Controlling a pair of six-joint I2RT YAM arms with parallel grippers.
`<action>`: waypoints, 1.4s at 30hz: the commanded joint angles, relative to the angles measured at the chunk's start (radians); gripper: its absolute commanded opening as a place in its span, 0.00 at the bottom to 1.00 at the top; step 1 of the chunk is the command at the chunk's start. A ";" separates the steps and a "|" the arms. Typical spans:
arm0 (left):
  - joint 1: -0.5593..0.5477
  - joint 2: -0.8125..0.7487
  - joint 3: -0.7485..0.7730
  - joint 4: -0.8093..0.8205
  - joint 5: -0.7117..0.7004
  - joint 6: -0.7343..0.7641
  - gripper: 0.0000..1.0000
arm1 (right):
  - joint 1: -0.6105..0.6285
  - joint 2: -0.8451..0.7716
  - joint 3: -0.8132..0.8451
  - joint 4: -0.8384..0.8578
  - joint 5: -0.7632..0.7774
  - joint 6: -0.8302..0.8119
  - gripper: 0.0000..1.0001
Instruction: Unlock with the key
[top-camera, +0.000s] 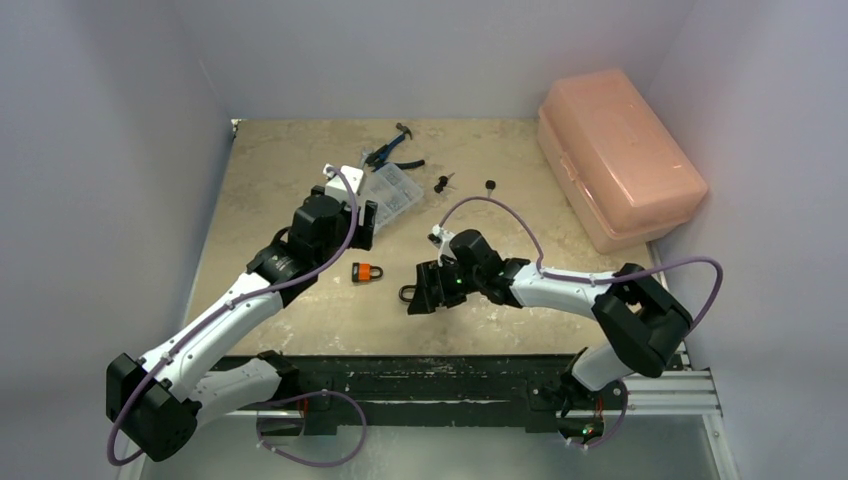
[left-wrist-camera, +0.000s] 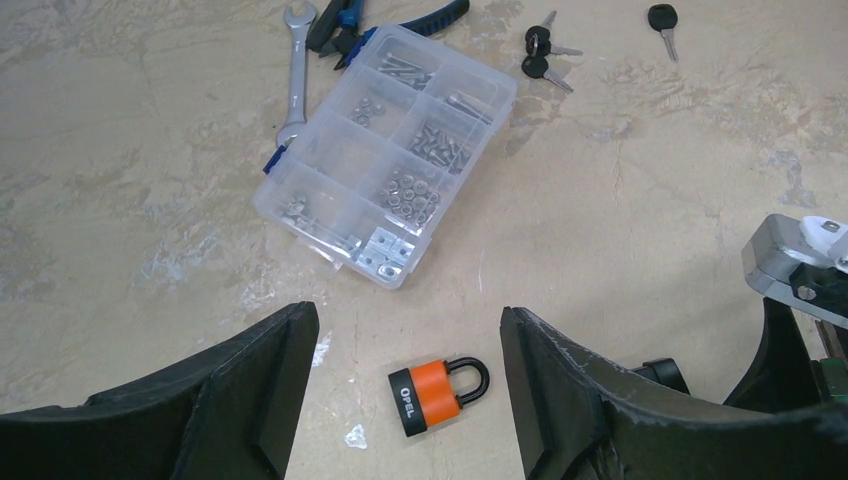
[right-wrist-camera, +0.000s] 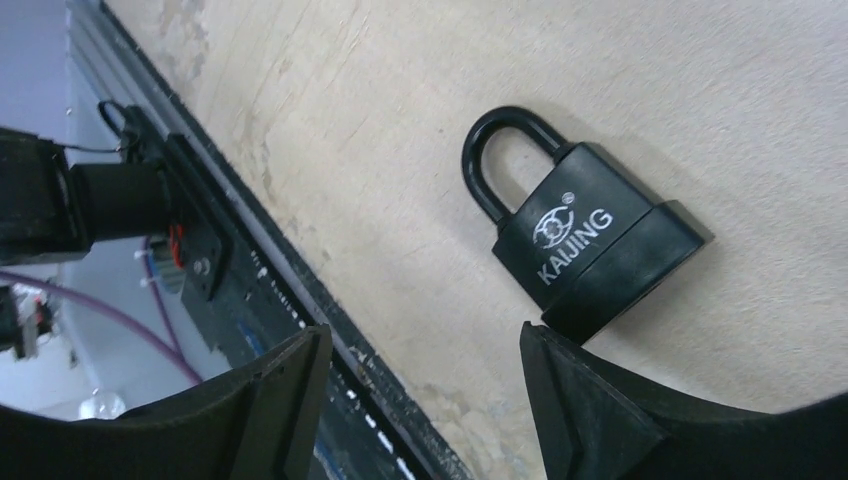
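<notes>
- The right gripper (right-wrist-camera: 422, 340) is low over the desk (top-camera: 270, 180), close to its near edge. Its fingers are spread wide and hold nothing.
- A black lock (right-wrist-camera: 590, 250) lies flat on the desk just in front of those fingers. One corner is right next to a fingertip. Its loop is pushed in.
- An orange lock (left-wrist-camera: 435, 395) lies flat near the middle of the desk.
- The left gripper (left-wrist-camera: 405, 320) hangs above the orange lock. Its fingers are spread wide and hold nothing.
- Further back sits a clear box of screws (left-wrist-camera: 390, 150).
- A wrench (left-wrist-camera: 295, 75) and pliers (left-wrist-camera: 430, 15) lie against the box, by the far edge.
- Three black keys (left-wrist-camera: 540, 55) lie together near the far edge, and one more key (left-wrist-camera: 662, 20) lies apart from them.
- A big pink box (top-camera: 615, 160) fills the far right corner.
</notes>
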 joint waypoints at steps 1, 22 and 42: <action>-0.005 0.008 0.012 0.017 -0.018 0.012 0.71 | 0.022 -0.048 0.001 0.012 0.183 0.002 0.76; -0.005 0.017 0.016 0.012 -0.020 0.012 0.71 | 0.112 0.064 0.097 0.001 0.239 -0.022 0.74; -0.005 0.020 0.021 0.008 -0.022 0.012 0.71 | 0.164 0.248 0.258 0.062 0.291 0.034 0.73</action>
